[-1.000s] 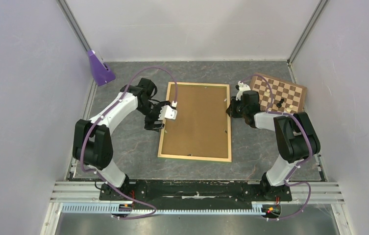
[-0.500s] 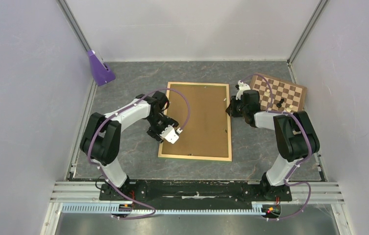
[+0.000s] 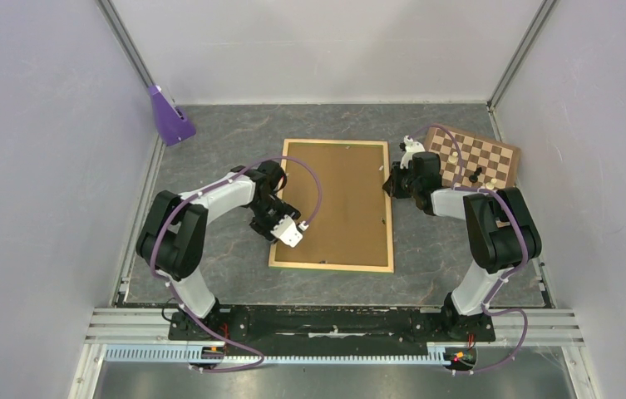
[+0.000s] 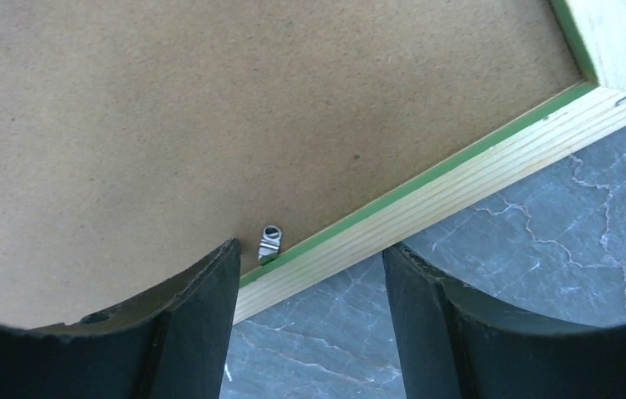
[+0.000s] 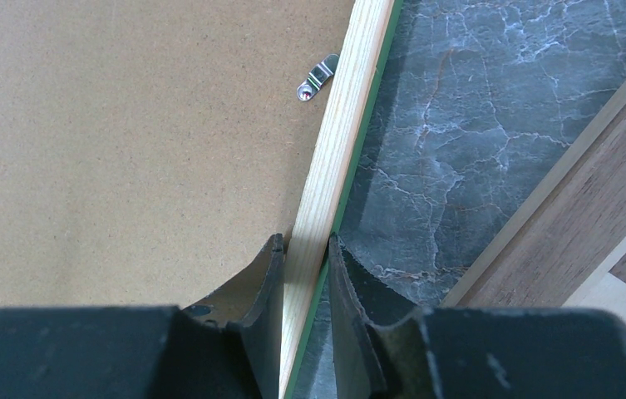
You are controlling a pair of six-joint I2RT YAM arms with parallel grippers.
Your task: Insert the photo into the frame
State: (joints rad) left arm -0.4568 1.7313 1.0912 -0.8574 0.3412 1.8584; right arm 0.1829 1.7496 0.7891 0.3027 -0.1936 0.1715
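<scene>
Wooden frame (image 3: 330,267) has one rail pinched by the right hand (image 5: 303,245), another beneath the gaping left hand (image 4: 311,253).

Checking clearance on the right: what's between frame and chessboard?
Bare table lies between frame and chessboard, as the right wrist view shows. Only one finger of the right gripper reaches into it, beside the rail.
</scene>
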